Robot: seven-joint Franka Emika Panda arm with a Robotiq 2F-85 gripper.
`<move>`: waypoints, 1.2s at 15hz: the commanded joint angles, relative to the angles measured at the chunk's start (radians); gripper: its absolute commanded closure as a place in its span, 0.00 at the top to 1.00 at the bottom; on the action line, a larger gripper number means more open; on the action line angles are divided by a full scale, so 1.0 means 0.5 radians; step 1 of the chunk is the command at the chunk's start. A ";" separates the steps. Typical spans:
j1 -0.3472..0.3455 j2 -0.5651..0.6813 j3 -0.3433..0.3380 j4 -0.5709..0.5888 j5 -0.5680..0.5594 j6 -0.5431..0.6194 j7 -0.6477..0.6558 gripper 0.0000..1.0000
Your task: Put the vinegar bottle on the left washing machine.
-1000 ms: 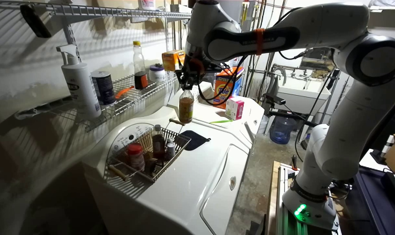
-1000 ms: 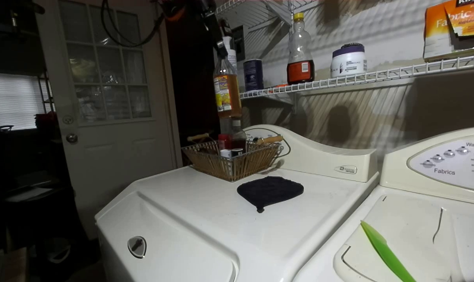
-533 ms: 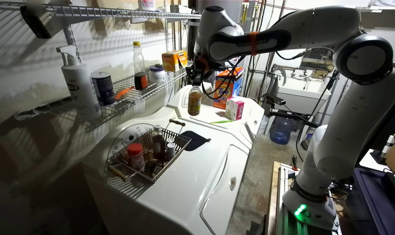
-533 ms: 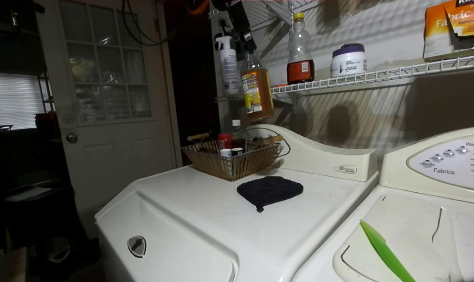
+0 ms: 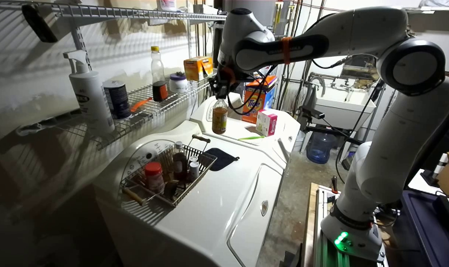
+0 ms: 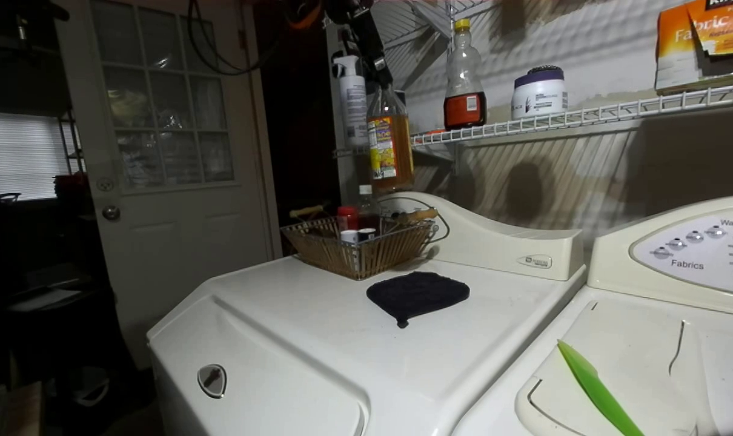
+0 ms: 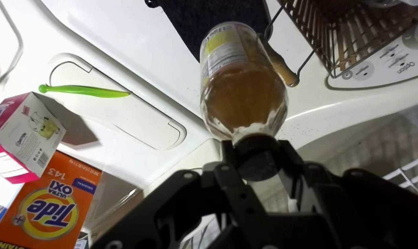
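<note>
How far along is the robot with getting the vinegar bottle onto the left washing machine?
Done: the vinegar bottle is picked up; the wrist view shows the gripper shut on its cap. In hand: the carry; it hangs in the air in both exterior views. Remaining: setting it on the left washing machine, the one with the basket, then release.

The vinegar bottle [image 6: 392,145] has amber contents [image 7: 245,95], a yellow-and-red label [image 6: 383,145] and a dark cap [image 7: 259,166]. The gripper [image 7: 257,152] is black; the left washing machine [image 6: 318,315], white.
</note>
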 commanded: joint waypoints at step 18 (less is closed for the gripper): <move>-0.094 1.052 -0.304 0.580 0.287 0.854 -0.413 0.09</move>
